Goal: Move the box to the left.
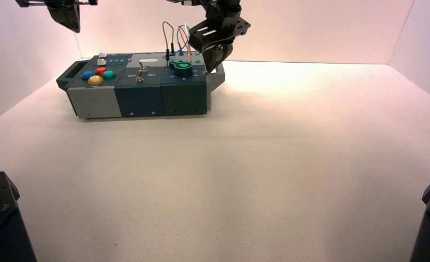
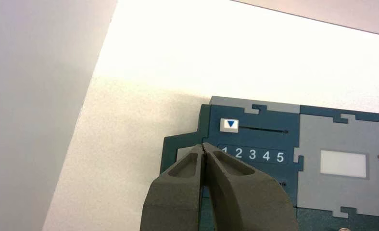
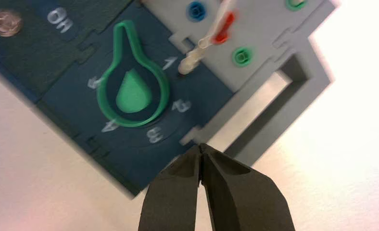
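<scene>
The long dark teal box (image 1: 142, 98) stands at the back left of the table, with a grey front panel at its left end, coloured round buttons (image 1: 98, 75), a toggle switch (image 1: 140, 70), a green knob (image 1: 182, 68) and looping wires (image 1: 174, 35). My right gripper (image 1: 217, 64) is shut and empty, low at the box's right end beside the grey end handle (image 1: 218, 79). In the right wrist view the shut gripper (image 3: 200, 147) hovers by the box's corner, between the knob (image 3: 132, 94) and the handle (image 3: 293, 91). My left gripper (image 1: 70, 22) hangs high above the box's left end, shut (image 2: 204, 147).
The left wrist view shows the box's slider (image 2: 230, 124) above the numbers 1 to 5, and a grey panel with a white window (image 2: 343, 163). White walls stand close behind and to the left of the box. The table (image 1: 289, 164) stretches right and forward.
</scene>
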`<state>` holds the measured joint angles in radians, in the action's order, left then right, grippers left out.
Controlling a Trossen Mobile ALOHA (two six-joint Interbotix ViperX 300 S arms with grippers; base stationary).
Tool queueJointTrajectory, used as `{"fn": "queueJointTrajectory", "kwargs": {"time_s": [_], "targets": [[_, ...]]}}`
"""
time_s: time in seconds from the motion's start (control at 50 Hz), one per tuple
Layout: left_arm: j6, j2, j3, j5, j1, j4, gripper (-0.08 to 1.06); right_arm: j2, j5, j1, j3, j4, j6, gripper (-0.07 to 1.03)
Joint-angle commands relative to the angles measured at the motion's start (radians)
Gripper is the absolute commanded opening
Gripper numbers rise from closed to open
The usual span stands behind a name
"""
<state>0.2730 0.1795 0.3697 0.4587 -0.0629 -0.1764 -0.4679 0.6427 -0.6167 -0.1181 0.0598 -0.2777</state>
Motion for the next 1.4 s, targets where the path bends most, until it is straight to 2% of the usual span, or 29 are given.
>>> {"fn": "queueJointTrajectory", "kwargs": {"time_s": [0.02, 0.2, 0.38, 0.44, 0.58, 0.68, 0.8, 0.94, 1.14, 1.4], "targets": [[-0.003, -0.021, -0.031, -0.003, -0.008, -0.002, -0.03, 0.003, 0.069, -0.055, -0.009, 0.018, -0.008, -0.02], [-0.003, -0.018, -0.034, -0.002, -0.008, -0.002, -0.03, 0.002, 0.071, -0.060, -0.015, 0.026, -0.021, -0.02], [-0.003, -0.021, -0.032, 0.002, -0.008, -0.002, -0.03, 0.005, 0.041, -0.049, -0.012, 0.009, -0.015, -0.02], [-0.003, -0.021, -0.034, 0.002, -0.009, -0.002, -0.03, 0.008, 0.037, -0.041, -0.006, -0.008, -0.011, -0.02], [-0.003, -0.023, -0.032, 0.002, -0.008, -0.002, -0.03, 0.009, 0.034, -0.026, 0.015, -0.103, 0.002, -0.01], [-0.003, -0.025, -0.032, 0.002, -0.008, -0.002, -0.03, 0.005, 0.035, -0.017, 0.028, -0.153, 0.017, -0.01], [-0.005, -0.035, -0.034, 0.002, -0.008, -0.002, -0.03, 0.003, 0.031, -0.011, 0.031, -0.189, 0.026, -0.01], [-0.021, -0.046, -0.037, 0.032, -0.008, -0.003, -0.03, 0.011, 0.028, 0.018, 0.035, -0.193, 0.026, -0.01], [-0.081, -0.048, -0.043, 0.101, -0.011, -0.006, -0.03, 0.032, 0.029, 0.075, 0.037, -0.202, 0.031, 0.00], [-0.083, -0.044, -0.048, 0.101, -0.012, -0.006, -0.03, 0.020, -0.014, 0.109, 0.043, -0.204, 0.031, 0.00]]}}
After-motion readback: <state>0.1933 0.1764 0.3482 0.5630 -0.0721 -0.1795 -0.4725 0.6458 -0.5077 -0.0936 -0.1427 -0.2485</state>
